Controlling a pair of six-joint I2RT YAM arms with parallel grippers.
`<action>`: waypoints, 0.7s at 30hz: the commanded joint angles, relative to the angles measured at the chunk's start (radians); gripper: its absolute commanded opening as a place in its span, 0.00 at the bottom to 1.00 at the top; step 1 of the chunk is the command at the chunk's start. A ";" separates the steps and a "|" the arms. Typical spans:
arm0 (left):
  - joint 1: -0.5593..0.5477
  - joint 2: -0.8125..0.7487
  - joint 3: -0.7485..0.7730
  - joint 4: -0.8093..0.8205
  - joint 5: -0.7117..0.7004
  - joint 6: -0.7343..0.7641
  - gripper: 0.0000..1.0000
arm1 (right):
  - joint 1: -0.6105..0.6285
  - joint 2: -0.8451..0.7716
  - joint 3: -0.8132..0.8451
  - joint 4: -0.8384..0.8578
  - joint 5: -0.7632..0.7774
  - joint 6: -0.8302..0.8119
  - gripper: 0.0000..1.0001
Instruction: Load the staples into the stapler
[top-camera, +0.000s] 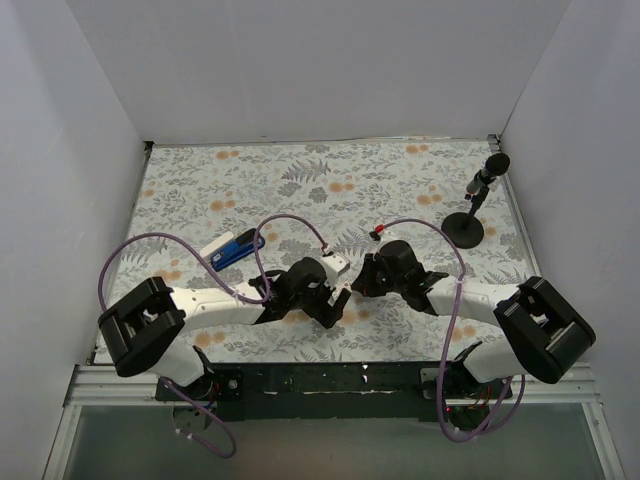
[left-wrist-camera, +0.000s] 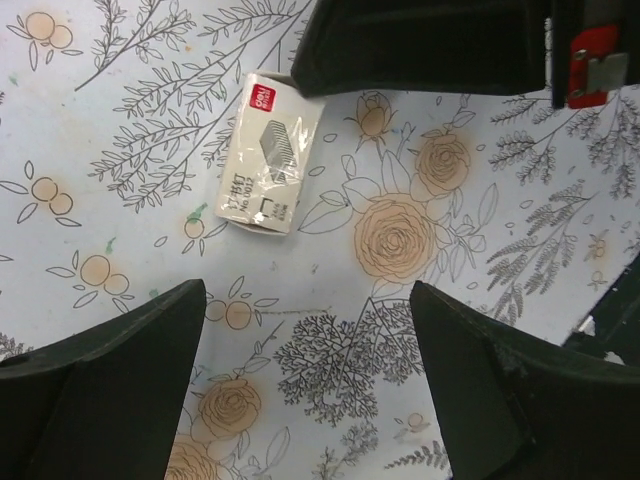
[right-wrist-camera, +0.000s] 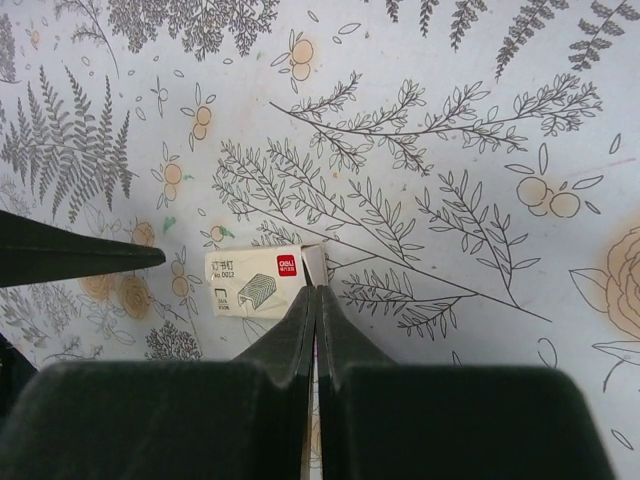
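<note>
The staples are in a small whitish box with a red logo (top-camera: 336, 263), lying flat on the flowered cloth between my two grippers. It also shows in the left wrist view (left-wrist-camera: 262, 155) and the right wrist view (right-wrist-camera: 258, 283), with an end flap open. The blue stapler (top-camera: 235, 250) lies closed to the left, behind my left arm. My left gripper (left-wrist-camera: 305, 305) is open and empty, hovering just short of the box. My right gripper (right-wrist-camera: 315, 292) is shut, its tips at the box's flap end; I cannot tell whether anything is pinched.
A black microphone stand (top-camera: 465, 225) stands at the back right. White walls close in the table on three sides. The right gripper's dark body (left-wrist-camera: 430, 40) fills the top of the left wrist view, right behind the box.
</note>
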 joint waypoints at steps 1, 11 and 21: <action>-0.009 -0.047 -0.080 0.239 -0.097 0.037 0.79 | 0.007 -0.028 0.037 -0.052 -0.050 -0.071 0.01; -0.017 -0.047 -0.214 0.475 -0.077 0.133 0.77 | 0.007 -0.073 0.041 -0.101 -0.072 -0.091 0.01; -0.057 0.051 -0.180 0.544 -0.030 0.191 0.73 | 0.007 -0.093 0.043 -0.129 -0.084 -0.097 0.01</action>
